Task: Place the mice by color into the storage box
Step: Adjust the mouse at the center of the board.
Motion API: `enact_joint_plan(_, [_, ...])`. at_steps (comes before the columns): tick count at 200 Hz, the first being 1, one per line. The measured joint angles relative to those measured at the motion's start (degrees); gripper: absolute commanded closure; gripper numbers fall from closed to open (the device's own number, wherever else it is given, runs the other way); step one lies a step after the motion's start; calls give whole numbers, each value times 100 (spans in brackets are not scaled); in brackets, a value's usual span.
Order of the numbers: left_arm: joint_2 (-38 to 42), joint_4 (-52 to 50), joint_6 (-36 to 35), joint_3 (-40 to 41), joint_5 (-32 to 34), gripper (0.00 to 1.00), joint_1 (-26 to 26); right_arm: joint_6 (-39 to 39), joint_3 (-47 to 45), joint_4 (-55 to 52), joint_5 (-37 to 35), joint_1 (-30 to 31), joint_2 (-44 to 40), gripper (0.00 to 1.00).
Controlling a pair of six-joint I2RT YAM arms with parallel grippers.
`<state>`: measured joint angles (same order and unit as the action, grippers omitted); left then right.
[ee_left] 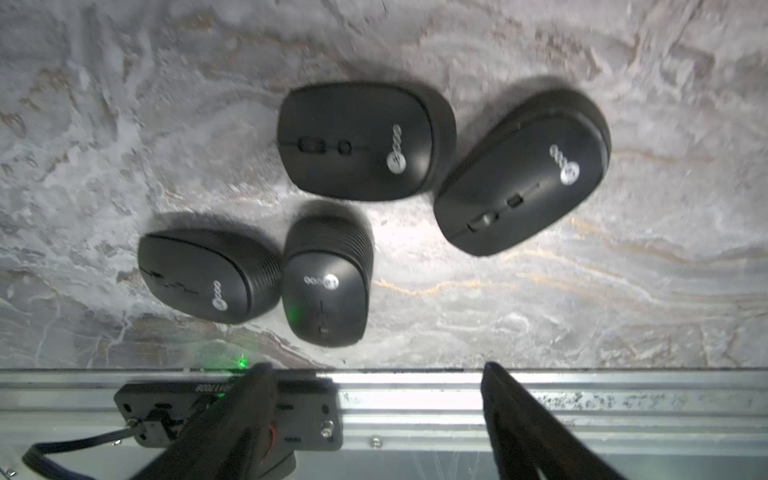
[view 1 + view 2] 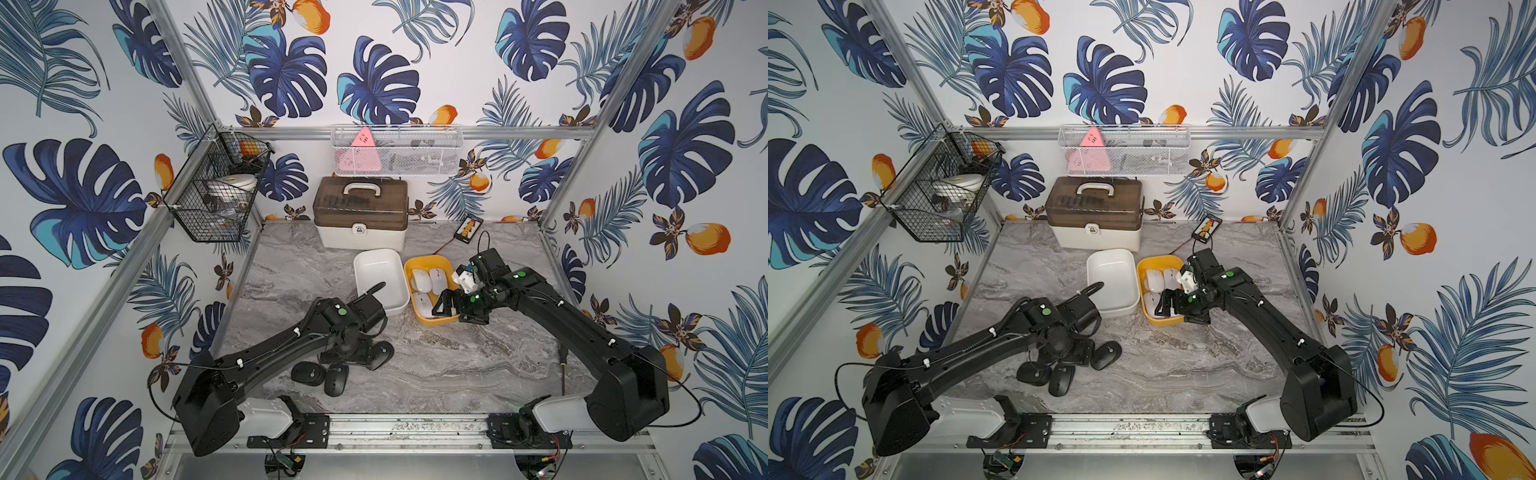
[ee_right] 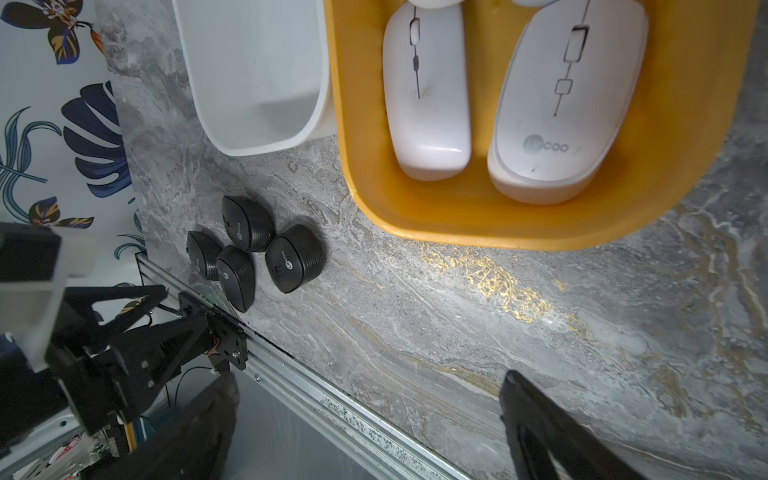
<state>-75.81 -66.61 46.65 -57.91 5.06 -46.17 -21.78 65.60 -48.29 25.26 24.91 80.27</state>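
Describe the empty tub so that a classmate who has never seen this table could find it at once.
Find the brown-lidded case at the back of the marble table. Directly in front of it two tubs stand side by side. The white tub is bare inside, while the yellow tub beside it holds white mice.

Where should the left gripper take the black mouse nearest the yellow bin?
From above, across its long sides at mid-length: the mouse lies flat and slanted, with a domed top. Turn the left gripper to that slant; a neighbour lies close on one side.
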Motion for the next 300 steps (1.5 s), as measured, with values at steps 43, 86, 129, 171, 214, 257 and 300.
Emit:
enact_joint_plan(43, [-568, -2, 960, 7, 304, 19, -1226, 92, -138, -35, 116, -2, -328, 0])
enact_joint_plan(86, [-1646, 455, 1178, -721, 671, 27, -1390, 144, -573, -282, 76, -118, -826, 0])
enact_joint_plan(129, [-2194, 793, 892, -1353, 1056, 83, -684, 332, -592, -640, 81, -503, -1165, 1])
enact_joint_plan(171, [-2680, 1080, 562, -1626, 1200, 92, -85, 527, -535, -898, 116, -664, -1211, 2])
enact_joint_plan(214, [-3169, 1388, 424, -1720, 1161, 95, 96, 584, -422, -1019, 164, -678, -1126, 2])
enact_joint_plan(257, [-3410, 1674, 413, -1731, 1099, 95, 94, 614, -354, -1056, 188, -682, -1071, 2])
enact_joint_plan(300, [-3414, 1827, 398, -1646, 1029, 95, -278, 616, -358, -1054, 236, -682, -1062, 2])
